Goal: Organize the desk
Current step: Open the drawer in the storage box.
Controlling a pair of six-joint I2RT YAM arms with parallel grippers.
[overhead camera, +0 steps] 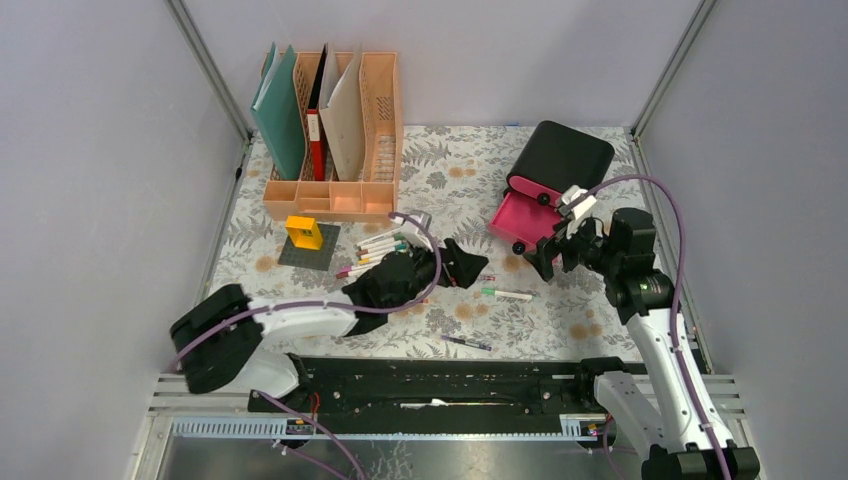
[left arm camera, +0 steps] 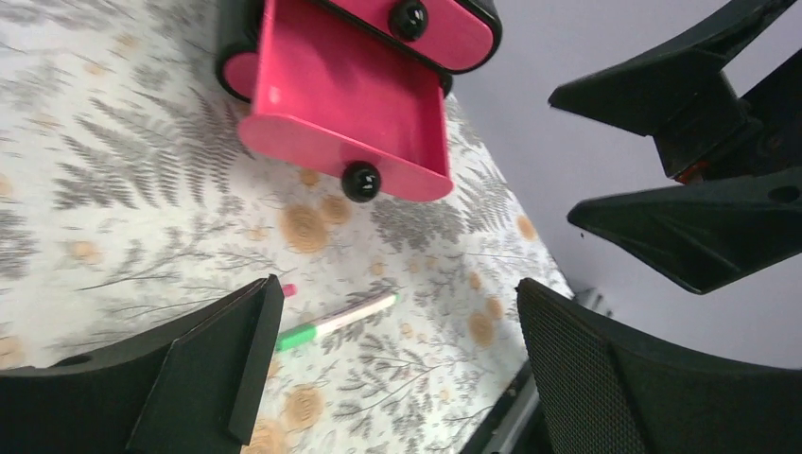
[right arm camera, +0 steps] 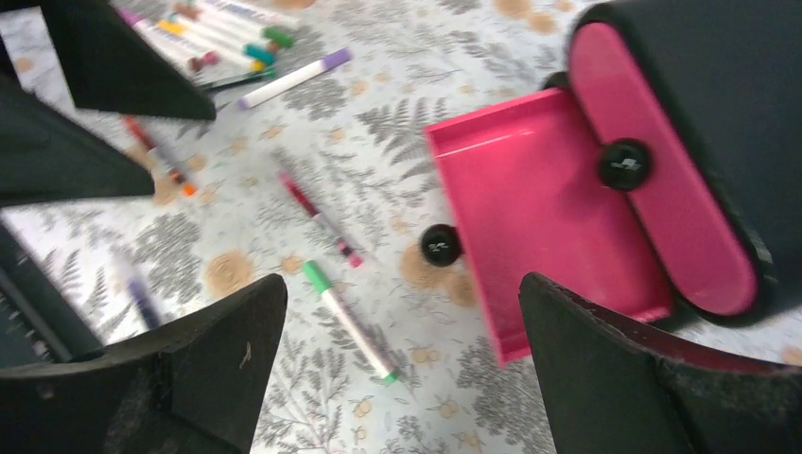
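White floral table (overhead camera: pixel 450 170) fills the top view. Left claw (overhead camera: pixel 470 268) sits mid-table, right claw (overhead camera: pixel 540 260) beside the pink drawer (overhead camera: pixel 515 220).
Left wrist: jaws wide apart, empty, green-capped marker (left arm camera: pixel 336 322) on the table below.
Right wrist: jaws wide apart, empty, next to the drawer.

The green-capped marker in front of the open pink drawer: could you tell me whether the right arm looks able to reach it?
Probably yes. The green-capped marker lies uncovered on the desk, close ahead of the open right fingers; the pink drawer sits beside it, not over it.
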